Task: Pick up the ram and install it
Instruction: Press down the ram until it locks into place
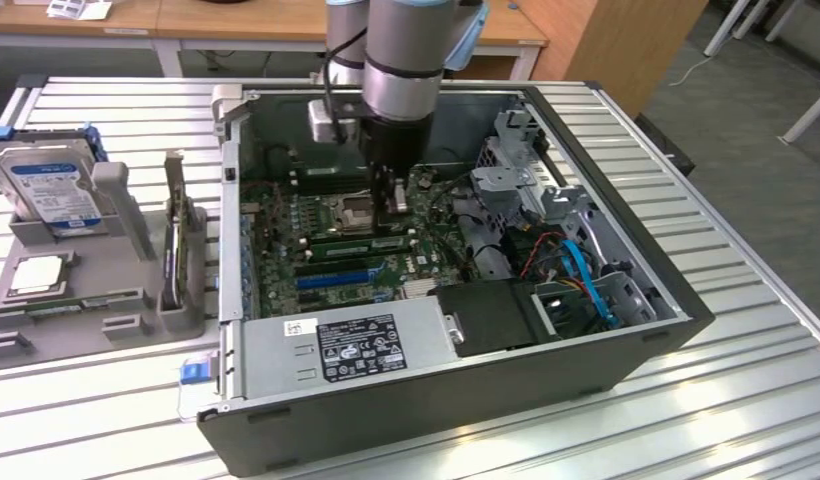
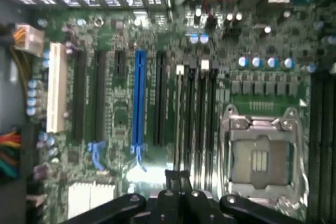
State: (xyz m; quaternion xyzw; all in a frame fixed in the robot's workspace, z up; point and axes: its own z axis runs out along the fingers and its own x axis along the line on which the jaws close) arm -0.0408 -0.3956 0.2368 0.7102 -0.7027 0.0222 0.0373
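Exterior view: open computer case (image 1: 517, 380) sits on ribbed metal table (image 1: 730, 400)

Arm (image 1: 403, 70) fills middle of open computer case (image 1: 250, 300); power supply (image 1: 350, 345) walls near side; drive cage (image 1: 517, 180) and blue cables (image 1: 584, 280) crowd exterior view's right; gripper over motherboard slots (image 2: 139, 98) and CPU socket (image 2: 260, 153).

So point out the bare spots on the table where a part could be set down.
Bare slatted table runs along the computer case's side toward the exterior view's right, and in front of it. Crowded: the grey holder tray with the hard drive, and inside the case.
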